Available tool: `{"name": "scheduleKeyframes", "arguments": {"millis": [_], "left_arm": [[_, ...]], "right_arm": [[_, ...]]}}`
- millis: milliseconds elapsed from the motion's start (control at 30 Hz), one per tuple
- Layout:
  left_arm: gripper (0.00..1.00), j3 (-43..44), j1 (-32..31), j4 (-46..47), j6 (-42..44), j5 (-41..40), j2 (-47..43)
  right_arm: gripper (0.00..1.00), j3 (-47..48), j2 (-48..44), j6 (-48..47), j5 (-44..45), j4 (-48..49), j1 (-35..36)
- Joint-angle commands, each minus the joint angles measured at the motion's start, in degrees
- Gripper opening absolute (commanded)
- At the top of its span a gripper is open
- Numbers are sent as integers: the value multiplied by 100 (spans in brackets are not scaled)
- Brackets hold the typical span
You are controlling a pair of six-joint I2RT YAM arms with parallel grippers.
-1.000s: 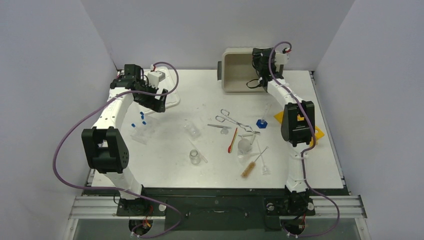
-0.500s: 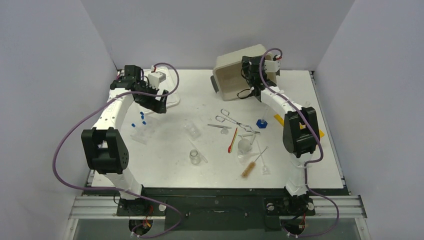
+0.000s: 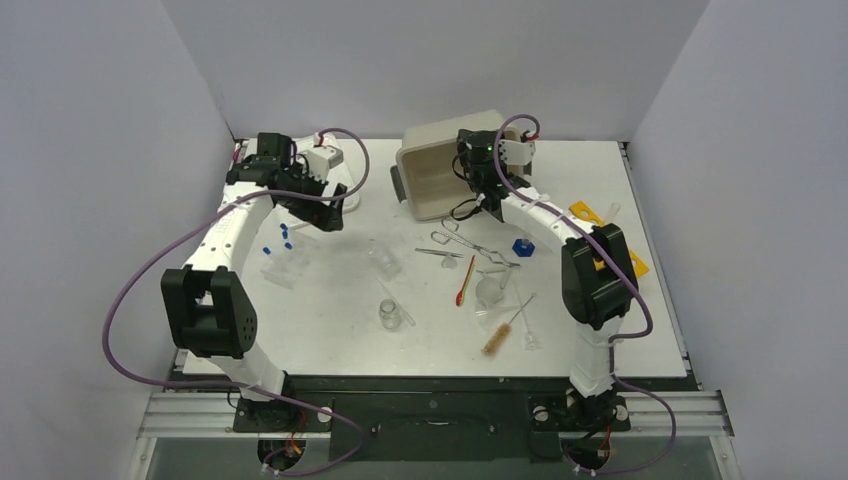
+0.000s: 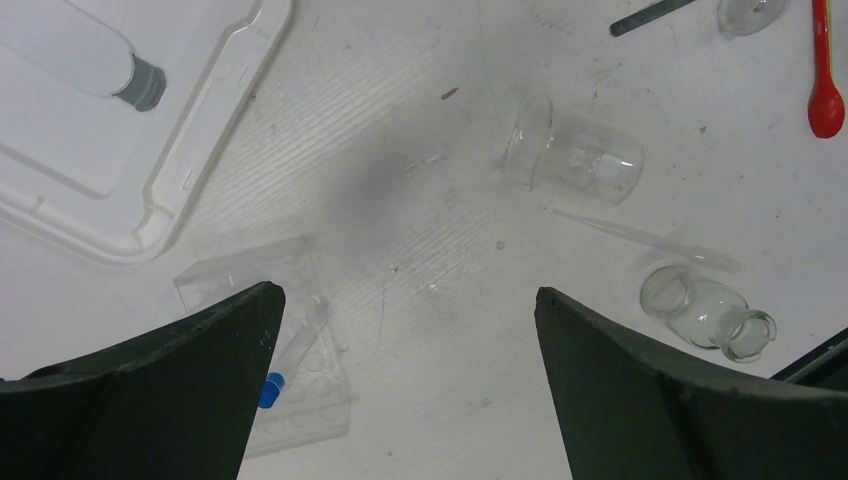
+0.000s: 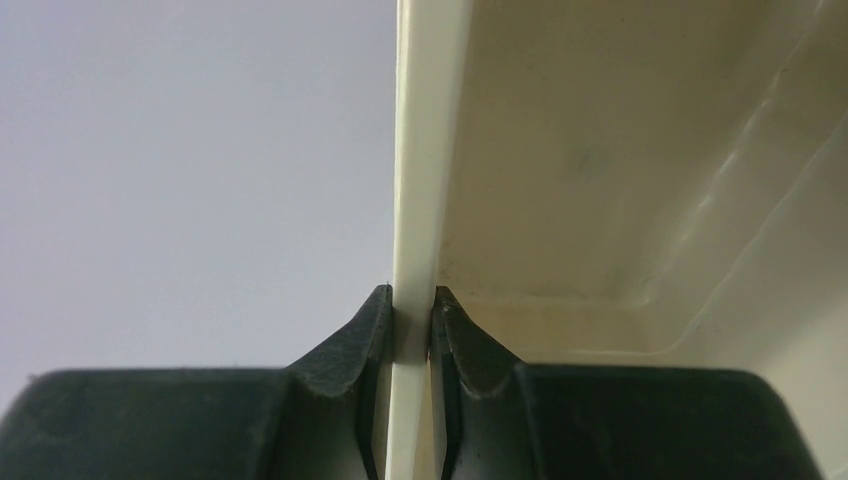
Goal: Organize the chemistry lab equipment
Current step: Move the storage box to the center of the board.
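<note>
My right gripper [image 3: 478,168] is shut on the wall of the beige tub [image 3: 432,178], which is tilted at the back of the table; in the right wrist view the jaws [image 5: 412,300] pinch the tub's thin wall [image 5: 425,150]. My left gripper [image 3: 326,216] is open and empty above the table [image 4: 405,295]. Below it lie a clear beaker [image 4: 575,155] on its side, a small flask [image 4: 712,312], a pipette [image 4: 650,238] and a blue-capped tube [image 4: 285,360] on a clear rack [image 4: 300,410]. Forceps [image 3: 462,240], the spatula [image 3: 465,282] and the brush [image 3: 497,335] lie mid-right.
The white lid [image 4: 110,110] lies at the back left, partly under the left arm [image 3: 350,195]. A blue hexagonal piece [image 3: 522,246] and yellow pieces [image 3: 585,213] lie under the right arm. A small vial [image 3: 388,314] stands near the centre front.
The right gripper has carried the beige tub leftward from the back right and tilted it. The left gripper has shifted slightly to the right.
</note>
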Motion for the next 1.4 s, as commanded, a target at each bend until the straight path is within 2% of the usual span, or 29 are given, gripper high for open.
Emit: {"name": "scheduleKeyframes", "arguments": {"millis": [0,100,233,367,467,633,733,900,1200,1367], "left_arm": [[97,97,-174,259,21,213,-109],[97,201,-302,521,-87,308,9],[97,267,-345,1413,-685,783,231],[97,586,-346,2365,-1482,1324,681],[97,968,-370,2580,-1991,1718,1175],[97,1198,-539,3065,-2387,1829,1705],[97,1086,-651,3528,-2543,1905,1673],[97,893,-752,3512,-2436,2039,1647],[97,15,-749,4283,-2303,1649,1326],[96,6,-748,4337,-2243,1673,1431]], "right_arm": [[0,332,-140,241,606,-207,-129],[0,1034,206,128,730,-536,-164],[0,1884,705,-36,810,-1196,-277],[0,2363,1072,-150,872,-1691,-408],[0,2500,1281,-40,776,-1915,-530],[0,2247,1070,-78,476,-1556,-460],[0,1595,670,-64,202,-1027,-340],[0,569,26,507,-299,-394,-203],[0,121,-515,676,-677,-231,25],[0,-157,-672,884,-879,-93,63]]}}
